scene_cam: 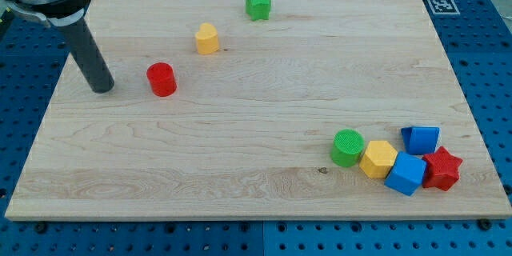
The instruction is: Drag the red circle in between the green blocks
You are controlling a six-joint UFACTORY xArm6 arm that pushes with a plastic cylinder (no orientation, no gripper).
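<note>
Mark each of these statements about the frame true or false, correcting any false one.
1. My tip stands to the view's left of the red circle, apart from it. True.
2. The red circle already lies between the two green blocks. False: it is far left of the line from the green star to the green circle.
3. The yellow hexagon touches the green circle. True.
4. The red star sits at the view's top. False: it is at the bottom right, beside a blue cube.
5. A yellow block lies between the red circle and the green star. True.
</note>
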